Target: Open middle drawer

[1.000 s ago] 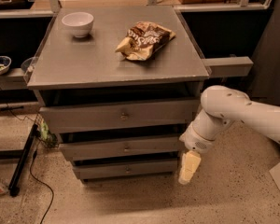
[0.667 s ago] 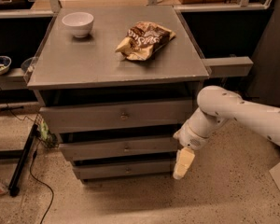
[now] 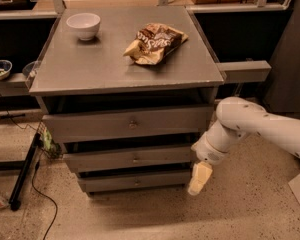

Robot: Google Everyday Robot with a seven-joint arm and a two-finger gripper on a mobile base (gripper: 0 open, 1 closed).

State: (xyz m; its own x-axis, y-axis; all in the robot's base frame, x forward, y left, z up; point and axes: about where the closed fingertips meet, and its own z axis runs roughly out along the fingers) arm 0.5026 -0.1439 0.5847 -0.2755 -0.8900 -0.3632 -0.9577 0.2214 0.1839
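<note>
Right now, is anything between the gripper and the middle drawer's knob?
Nothing visible does. The gripper hangs low by the right end of the middle drawer, and the front from there to its knob is bare.

Cream end effector [image 3: 199, 178] by grey middle drawer [image 3: 132, 158] right end

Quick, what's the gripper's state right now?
Gripper: open or shut cannot be told; it hangs just below the middle drawer right end, away from its knob.
</note>
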